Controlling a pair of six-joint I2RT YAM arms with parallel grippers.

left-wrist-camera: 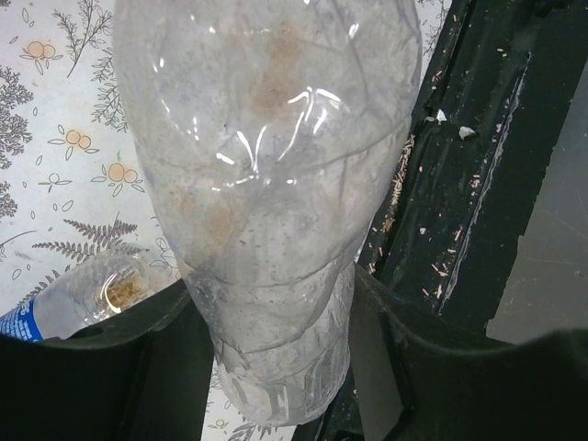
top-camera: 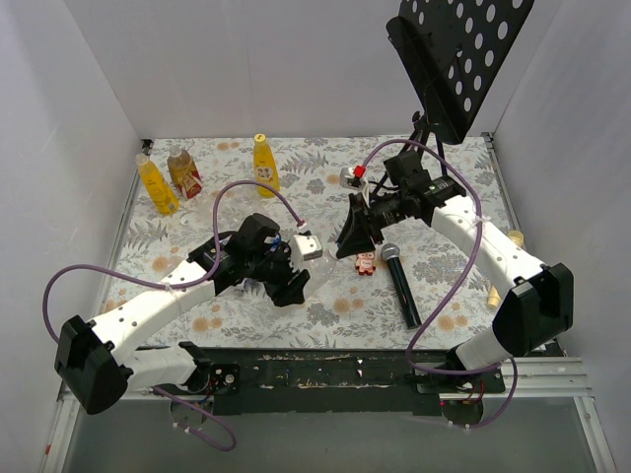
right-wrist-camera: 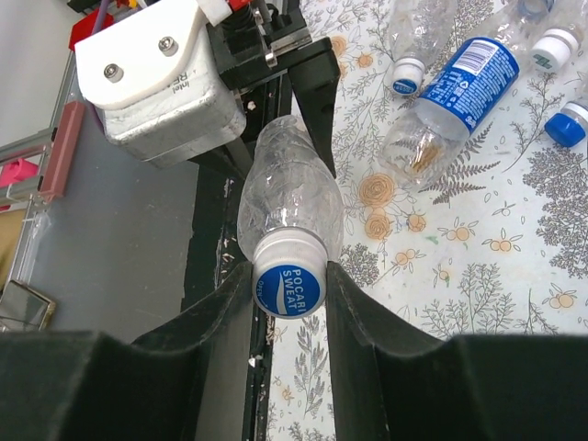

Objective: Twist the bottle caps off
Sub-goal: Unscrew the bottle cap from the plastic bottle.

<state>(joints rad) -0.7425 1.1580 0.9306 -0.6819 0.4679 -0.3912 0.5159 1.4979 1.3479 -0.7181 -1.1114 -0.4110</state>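
The clear bottle (left-wrist-camera: 266, 184) runs off the left wrist view's top edge

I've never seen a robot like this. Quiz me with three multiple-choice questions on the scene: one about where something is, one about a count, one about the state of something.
1. Where is the microphone?
A. lying beside the right arm
B. in the left arm's grip
C. standing upright at the far wall

2. How many yellow bottles stand at the far side?
A. one
B. two
C. four

3. What state is the clear bottle in?
A. lying loose
B. held at both ends
C. cap gone

Answers:
1 A: the top view shows it lying flat by that arm.
2 B: two show there.
3 B: the left gripper clamps its body, and the right gripper pinches its blue cap.
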